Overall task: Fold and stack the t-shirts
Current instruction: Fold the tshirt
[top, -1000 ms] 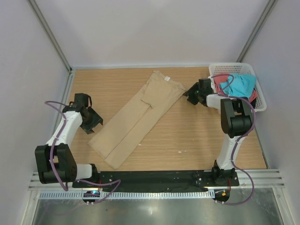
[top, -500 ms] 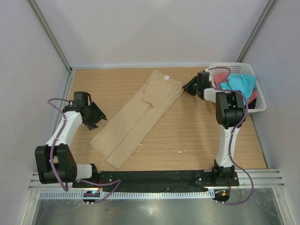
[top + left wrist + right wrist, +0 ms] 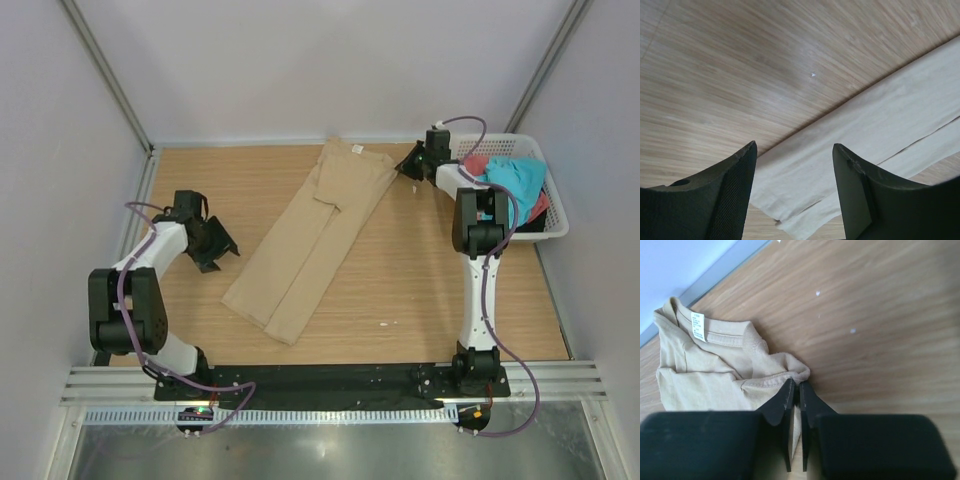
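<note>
The tan-beige t-shirt (image 3: 315, 235) lies folded into a long strip, running from the table's far middle down toward the near middle. Its collar and white neck label (image 3: 697, 325) show in the right wrist view. My right gripper (image 3: 411, 166) is shut on the shirt's shoulder edge (image 3: 790, 375) at the far end. My left gripper (image 3: 222, 250) is open and empty, just left of the strip's lower part; the shirt's edge (image 3: 840, 150) lies between and beyond its fingers. Turquoise (image 3: 515, 180) and coral-red (image 3: 478, 163) shirts lie in the basket.
A white lattice basket (image 3: 553, 210) stands at the far right against the wall. The wall edge and metal rail (image 3: 715, 270) run close behind the shirt's collar. Bare wood shows left of the shirt (image 3: 200, 180) and right of it (image 3: 420, 270).
My right gripper has pulled the shirt's top end further back, and the whole strip has slid that way. My left gripper has moved right, toward the strip's lower part.
</note>
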You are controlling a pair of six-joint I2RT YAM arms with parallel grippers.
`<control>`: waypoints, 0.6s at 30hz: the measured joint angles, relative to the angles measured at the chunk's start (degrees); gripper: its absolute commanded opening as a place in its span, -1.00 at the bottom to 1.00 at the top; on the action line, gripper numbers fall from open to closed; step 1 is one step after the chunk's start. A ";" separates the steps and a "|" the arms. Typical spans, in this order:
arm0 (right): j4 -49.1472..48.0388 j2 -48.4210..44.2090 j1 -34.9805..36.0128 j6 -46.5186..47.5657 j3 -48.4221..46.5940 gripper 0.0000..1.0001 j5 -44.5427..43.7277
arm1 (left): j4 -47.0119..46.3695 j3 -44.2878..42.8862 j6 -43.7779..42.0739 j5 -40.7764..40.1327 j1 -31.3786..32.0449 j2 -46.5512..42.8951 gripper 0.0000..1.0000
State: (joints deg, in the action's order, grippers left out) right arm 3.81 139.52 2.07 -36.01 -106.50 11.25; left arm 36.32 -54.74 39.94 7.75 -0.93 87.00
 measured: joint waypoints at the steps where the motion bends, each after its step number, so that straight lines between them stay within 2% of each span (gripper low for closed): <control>1: 1.22 1.20 -0.33 0.55 -2.43 -0.64 0.13 | -0.07 -0.52 -0.11 0.11 0.13 0.50 0.26; 4: 4.50 2.93 -0.92 2.23 -6.88 -0.38 0.02 | -0.44 -1.20 -0.52 -0.13 1.14 0.72 0.26; 5: 5.35 3.02 -1.05 2.56 -7.56 -0.22 0.00 | -0.61 -1.20 -0.61 -0.15 1.46 0.70 0.26; 9: 5.92 1.46 -1.27 2.01 -6.14 0.02 -0.22 | -0.50 -1.18 -0.85 0.09 2.12 0.70 0.28; 12: 8.48 -3.45 -1.27 0.17 0.00 0.06 -1.29 | 0.44 -1.81 -1.70 0.39 2.10 0.68 0.28; 18: 16.90 -18.12 -0.15 -6.21 16.72 0.06 -5.11 | 3.67 -12.59 -4.79 0.09 2.10 0.68 0.29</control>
State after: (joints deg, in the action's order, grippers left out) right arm 20.71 121.40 1.91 -42.22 -89.78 6.13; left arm 39.99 -67.33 35.16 7.84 1.17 87.68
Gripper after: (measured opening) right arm 0.527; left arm 0.643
